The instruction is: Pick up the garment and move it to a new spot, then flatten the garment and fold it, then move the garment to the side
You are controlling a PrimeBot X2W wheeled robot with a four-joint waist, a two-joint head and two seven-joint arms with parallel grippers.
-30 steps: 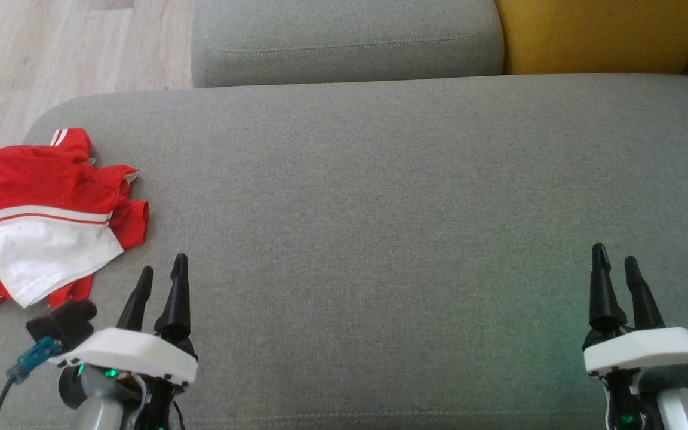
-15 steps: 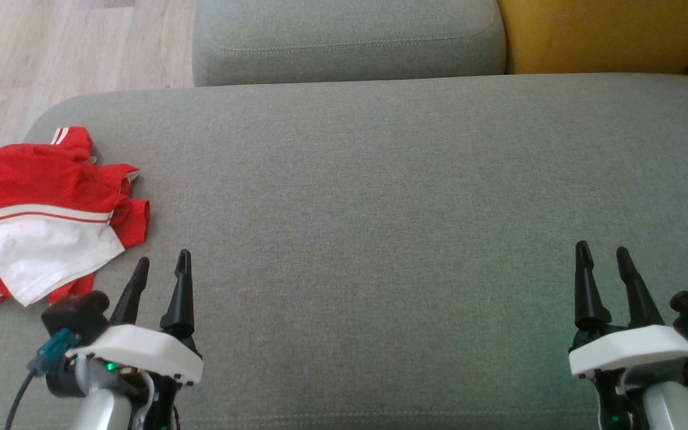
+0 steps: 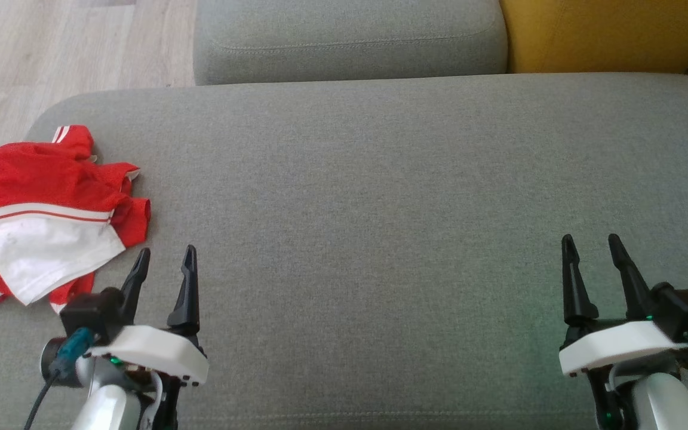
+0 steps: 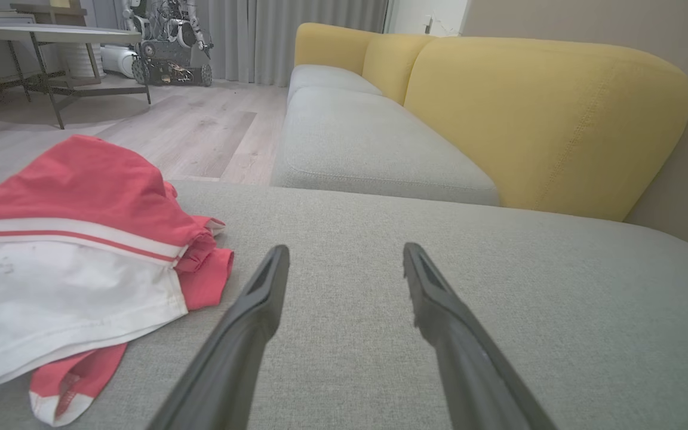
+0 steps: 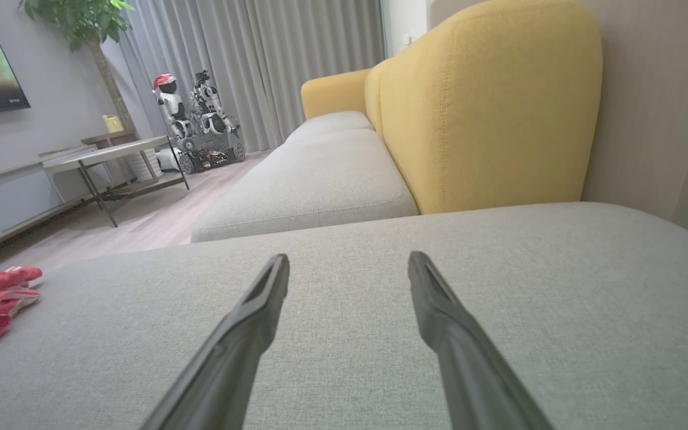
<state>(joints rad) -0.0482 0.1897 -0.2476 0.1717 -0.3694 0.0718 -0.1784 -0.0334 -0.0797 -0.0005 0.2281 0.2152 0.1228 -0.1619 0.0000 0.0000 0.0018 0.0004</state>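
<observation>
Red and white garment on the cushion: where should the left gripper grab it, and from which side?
Take the bunched red fold at the edge of the garment nearest the open left gripper. It puckers up off the cushion, while the white panel lies flat. Probably best to come down from above on that near side.

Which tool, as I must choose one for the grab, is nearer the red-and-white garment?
Left. The left tool is close beside the red-and-white garment, off its right edge; the right tool is far across the grey cushion.
</observation>
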